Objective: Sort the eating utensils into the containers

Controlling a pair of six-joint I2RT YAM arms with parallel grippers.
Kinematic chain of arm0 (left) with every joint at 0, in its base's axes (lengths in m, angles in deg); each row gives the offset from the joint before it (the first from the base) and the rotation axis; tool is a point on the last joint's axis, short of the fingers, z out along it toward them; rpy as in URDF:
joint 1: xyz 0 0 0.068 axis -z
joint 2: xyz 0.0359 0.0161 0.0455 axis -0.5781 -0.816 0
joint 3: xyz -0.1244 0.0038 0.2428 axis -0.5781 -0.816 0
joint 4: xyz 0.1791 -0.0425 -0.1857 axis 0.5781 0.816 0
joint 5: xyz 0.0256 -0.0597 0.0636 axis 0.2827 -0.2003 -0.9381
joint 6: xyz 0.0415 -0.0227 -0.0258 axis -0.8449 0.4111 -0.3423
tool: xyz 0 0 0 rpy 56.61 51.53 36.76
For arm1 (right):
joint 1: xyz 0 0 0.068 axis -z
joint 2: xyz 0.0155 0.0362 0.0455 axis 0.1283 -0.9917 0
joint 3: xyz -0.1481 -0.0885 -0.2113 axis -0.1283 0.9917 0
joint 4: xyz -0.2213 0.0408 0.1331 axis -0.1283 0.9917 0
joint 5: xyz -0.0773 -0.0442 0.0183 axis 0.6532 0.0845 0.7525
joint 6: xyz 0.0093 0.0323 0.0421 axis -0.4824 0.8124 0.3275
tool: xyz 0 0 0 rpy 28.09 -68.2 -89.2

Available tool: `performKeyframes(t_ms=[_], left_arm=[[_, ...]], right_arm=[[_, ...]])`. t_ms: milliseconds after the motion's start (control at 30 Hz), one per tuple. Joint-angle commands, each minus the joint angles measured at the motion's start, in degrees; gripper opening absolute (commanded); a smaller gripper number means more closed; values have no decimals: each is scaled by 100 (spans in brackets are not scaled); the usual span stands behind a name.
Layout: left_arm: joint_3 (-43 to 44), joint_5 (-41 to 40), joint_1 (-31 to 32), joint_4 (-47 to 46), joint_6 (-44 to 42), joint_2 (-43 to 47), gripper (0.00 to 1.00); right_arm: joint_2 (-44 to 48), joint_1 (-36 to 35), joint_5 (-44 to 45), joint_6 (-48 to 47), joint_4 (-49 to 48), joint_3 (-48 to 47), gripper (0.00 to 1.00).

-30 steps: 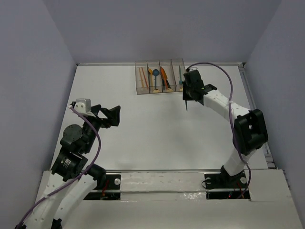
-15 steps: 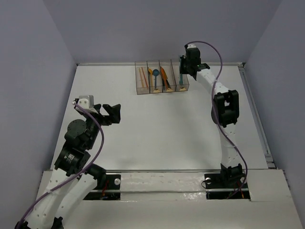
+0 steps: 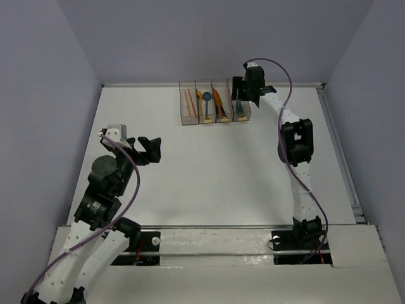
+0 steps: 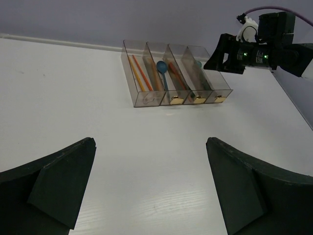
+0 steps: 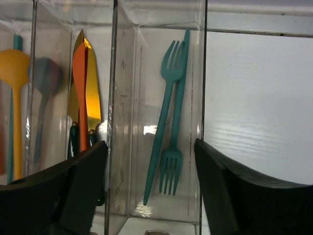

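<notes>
The right claw [image 5: 149, 147] is held over the rightmost bin of the containers [image 4: 146, 99], its jaws apart, nothing gripped. Two teal forks [image 5: 172, 68] are laid in that bin. The left claw [image 4: 150, 147] is spread wide above the tabletop [image 4: 73, 98], empty.

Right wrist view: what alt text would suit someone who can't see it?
Two teal forks lie head to tail in a clear bin, seen from above between open dark jaws. Orange knives sit in the bin beside it.
</notes>
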Motion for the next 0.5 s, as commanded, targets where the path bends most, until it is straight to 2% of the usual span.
performKeyframes(t_ms=[0, 133, 167, 200, 233, 300, 333, 367, 400, 433, 467], left_arm=[[-14, 106, -45, -269, -55, -63, 99], [-14, 98, -150, -269, -55, -54, 99], [-23, 80, -151, -260, -55, -45, 99], [-23, 45, -151, -252, -55, -37, 99], [-23, -25, -151, -252, -47, -19, 99], [-31, -17, -151, -260, -55, -19, 99], [-23, 18, -151, -260, -64, -28, 99], [-23, 53, -151, -269, -90, -45, 99], [-14, 97, -151, -260, -91, -80, 99], [4, 132, -151, -260, -99, -81, 99], [21, 167, -151, -243, -99, -98, 99]], right_arm=[[664, -27, -288, -16, -157, 118, 85], [1322, -27, -507, 220, -323, 477, 90], [1777, -27, -447, 300, -420, 652, 93], [2086, -27, -377, 396, -569, 1263, 100], [2811, -27, -376, 484, -1075, 1704, 100], [3631, -27, -525, 599, -1622, 2679, 100], [4036, -27, -639, 756, -1869, 3642, 100], [4449, -27, -831, 853, -2324, 4121, 100], [5288, -27, -1016, 1028, -2755, 5100, 100], [5723, -27, -1018, 1030, -2759, 5110, 100], [6162, -27, -1148, 1204, -2942, 6085, 100]])
